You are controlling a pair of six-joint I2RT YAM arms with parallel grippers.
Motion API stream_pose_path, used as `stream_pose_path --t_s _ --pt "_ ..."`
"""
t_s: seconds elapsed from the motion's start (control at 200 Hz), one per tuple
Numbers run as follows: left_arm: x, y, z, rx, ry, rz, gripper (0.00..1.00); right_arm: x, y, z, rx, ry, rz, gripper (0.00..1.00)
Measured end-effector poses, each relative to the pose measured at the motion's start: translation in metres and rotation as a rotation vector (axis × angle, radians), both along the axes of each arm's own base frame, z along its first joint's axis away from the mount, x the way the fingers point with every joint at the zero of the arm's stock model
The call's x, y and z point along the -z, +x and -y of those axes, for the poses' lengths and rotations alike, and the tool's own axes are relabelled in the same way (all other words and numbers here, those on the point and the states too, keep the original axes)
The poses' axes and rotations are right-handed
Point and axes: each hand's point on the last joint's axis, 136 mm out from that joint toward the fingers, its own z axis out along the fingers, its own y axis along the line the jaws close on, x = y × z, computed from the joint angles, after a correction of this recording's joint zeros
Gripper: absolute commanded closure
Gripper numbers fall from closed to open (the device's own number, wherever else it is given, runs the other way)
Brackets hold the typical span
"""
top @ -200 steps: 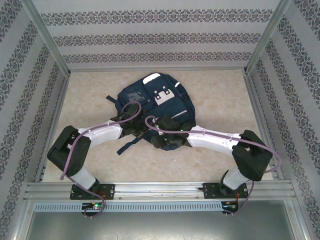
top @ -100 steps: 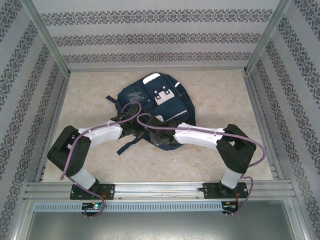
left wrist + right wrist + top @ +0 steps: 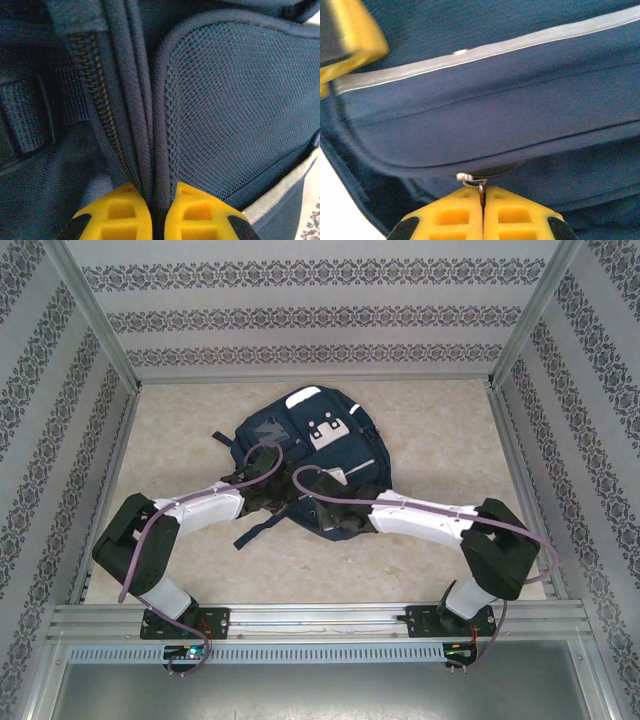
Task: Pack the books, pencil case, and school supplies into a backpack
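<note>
Backpack (image 3: 310, 440) lies mid-table, its near edge under both wrists. Over the last half-second the right arm (image 3: 420, 520) has swung its elbow back outward (probably running the zip, so packing looks nearly finished). Left gripper (image 3: 152, 212) pinches the piped seam (image 3: 145, 125); right gripper (image 3: 482, 212) clamps the metal zipper pull (image 3: 470, 178).
</note>
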Motion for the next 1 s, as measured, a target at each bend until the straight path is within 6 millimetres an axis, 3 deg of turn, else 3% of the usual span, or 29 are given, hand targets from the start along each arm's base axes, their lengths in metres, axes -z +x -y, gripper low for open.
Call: stream_pose_path --t_s 0.21,0.44,0.545,0.71,0.834,0.904,0.999 --pt "-0.001 -0.006 -0.02 0.072 0.029 0.039 1.0 0.008 0.022 0.051 0.077 -0.01 -0.016 1.0" --pt "-0.005 -0.002 -0.049 0.201 0.007 0.085 1.0 0.011 0.039 0.065 0.057 0.031 -0.025 1.0" --pt "-0.01 0.008 -0.067 0.274 0.023 0.071 1.0 0.009 0.037 0.053 -0.011 0.061 -0.025 1.0" --pt "-0.014 0.041 -0.102 0.351 0.081 0.034 0.68 -0.001 0.026 0.015 -0.136 0.149 -0.004 1.0" --pt "-0.022 0.07 -0.137 0.313 0.126 0.025 0.58 -0.005 0.012 -0.012 -0.208 0.189 -0.007 1.0" --pt "-0.027 0.071 -0.148 0.282 0.158 0.022 0.54 -0.006 0.008 -0.028 -0.231 0.204 -0.022 1.0" --pt "-0.036 0.056 -0.154 0.241 0.188 0.004 0.52 -0.003 0.008 -0.045 -0.241 0.234 -0.054 1.0"
